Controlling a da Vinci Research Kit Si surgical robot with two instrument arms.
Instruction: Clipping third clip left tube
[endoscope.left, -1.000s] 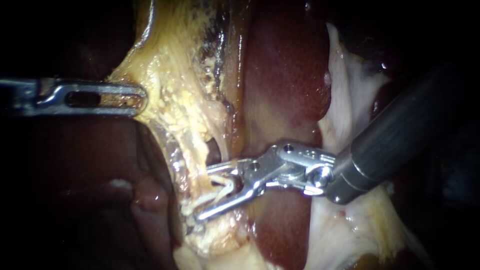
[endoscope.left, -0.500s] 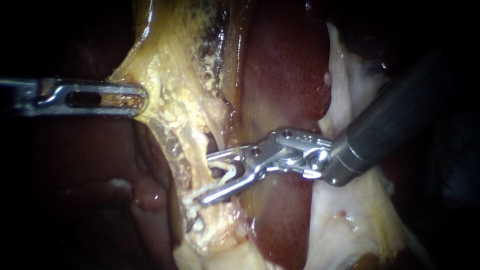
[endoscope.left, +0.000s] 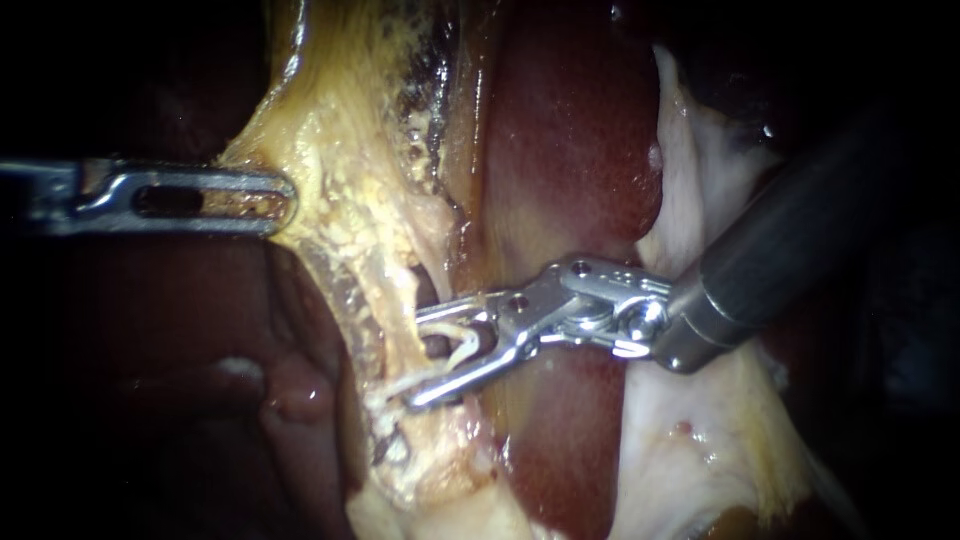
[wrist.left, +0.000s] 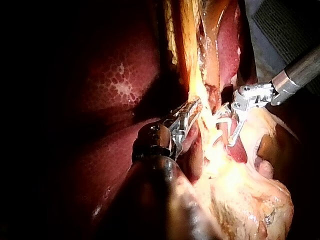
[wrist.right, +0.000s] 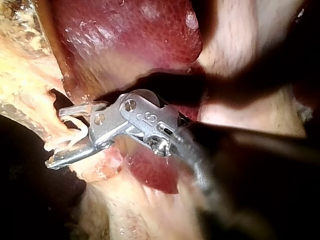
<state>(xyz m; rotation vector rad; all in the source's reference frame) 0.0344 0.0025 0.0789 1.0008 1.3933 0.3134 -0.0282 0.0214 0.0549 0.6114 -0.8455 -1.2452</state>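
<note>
You've got dark red liver (endoscope.left: 570, 150) filling the middle there, with pale whitish tissue (endoscope.left: 700, 200) draped down its right side.

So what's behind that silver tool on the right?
Behind the right instrument lies dark red liver and pale tissue. Whatever sits directly under its shaft is covered.

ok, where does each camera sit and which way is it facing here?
Endoscope: close to tissue, facing the liver; left instrument enters left, right instrument right.
Left wrist: on left arm, looks along its shaft to jaws shut on yellow tissue.
Right wrist: on right arm, looks along its instrument to open jaws astride the tube.
Shared: all show the right instrument at the tube.
</note>
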